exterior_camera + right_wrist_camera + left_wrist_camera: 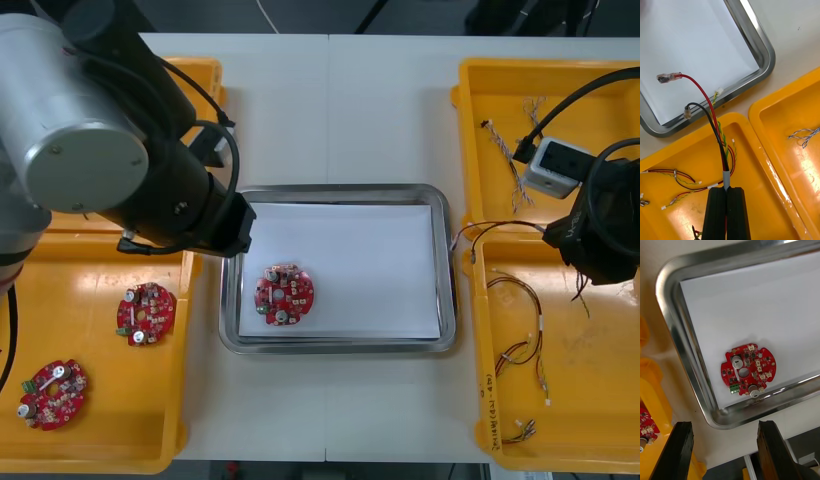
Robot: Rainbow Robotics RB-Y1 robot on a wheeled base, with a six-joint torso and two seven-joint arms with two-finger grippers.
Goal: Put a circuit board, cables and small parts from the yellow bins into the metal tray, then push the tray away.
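Light tabletop (330, 110) carries the metal tray (340, 190) between two pairs of yellow bins (100, 455). From above, one round red circuit board (283, 295) already lies on the tray's white lining toward its left side. The left arm (90, 130) hangs over the left bins beside the tray's left rim, and the right arm (600, 240) sits over the right bins, with thin wires reaching from under it toward the tray's right rim. At the right wrist, the right gripper (726, 189) is clenched on a red, black and yellow-green cable (711, 116), grasped at its grey sleeve above the bin. The free ends fan out ahead: the red lead's terminal hovers over the white lining, while the black lead's tip and a small white connector sit right at the rim. Held by one end, those loose leads may catch on the rim or flop outside when let go. The strands low in the bin may also be tangled with the other cables (681, 180) lying there and drag them along. At the left wrist, the left gripper (725, 424) is released, fingers wide apart, beside the tray corner where the board lies, so the incoming cable may land across that board.
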